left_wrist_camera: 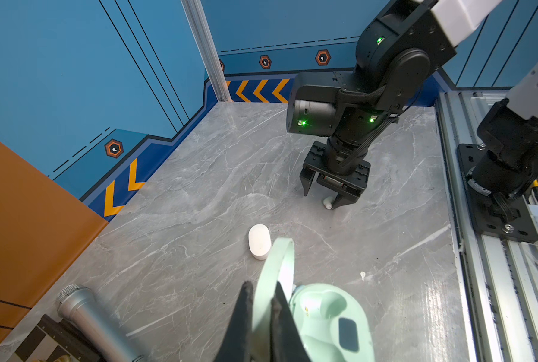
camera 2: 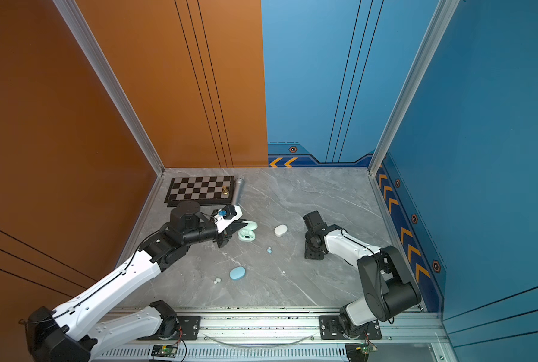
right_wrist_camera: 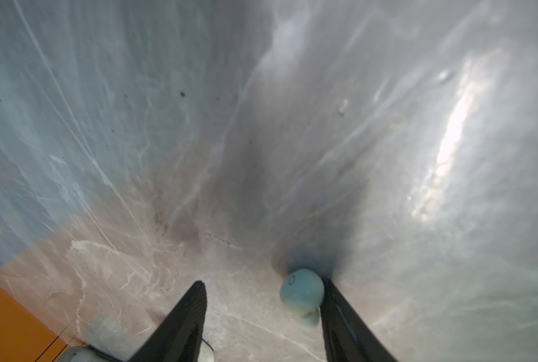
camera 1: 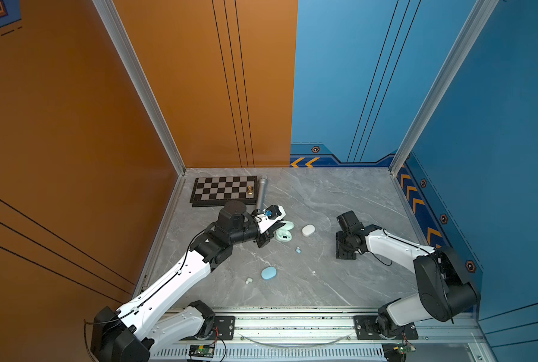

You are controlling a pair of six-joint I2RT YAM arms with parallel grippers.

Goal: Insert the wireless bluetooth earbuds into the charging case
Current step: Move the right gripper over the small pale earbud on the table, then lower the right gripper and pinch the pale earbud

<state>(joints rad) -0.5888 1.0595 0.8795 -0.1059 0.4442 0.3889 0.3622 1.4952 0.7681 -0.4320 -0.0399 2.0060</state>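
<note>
On your grey marble table [camera 1: 339,200] no bud looks seated yet, as far as these views show, so count the job as barely begun. Of the three charging cases, only the mint green case [camera 1: 284,233] stands open. Your left gripper [left_wrist_camera: 262,286] is pinched tight on its raised lid [left_wrist_camera: 275,260], and the wells visible in the left wrist view look empty. The white case [camera 1: 308,230], near it, and the light blue case [camera 1: 268,272], nearer the front edge of the table, both lie closed. Your right gripper [right_wrist_camera: 263,282] is down at the tabletop, well to the right of the cases, with its jaws spread. A pale earbud [right_wrist_camera: 302,293] lies between them, touching one finger but not clamped. A light blue earbud [camera 1: 298,250] lies loose between the open case and the blue one, and a pair of pale earbuds [camera 1: 248,280] lies just beside the blue case. What is left, I judge, is nearly everything: close on that bud, carry it to the open case and seat it. Then come the other buds, and two cases need opening first.
</note>
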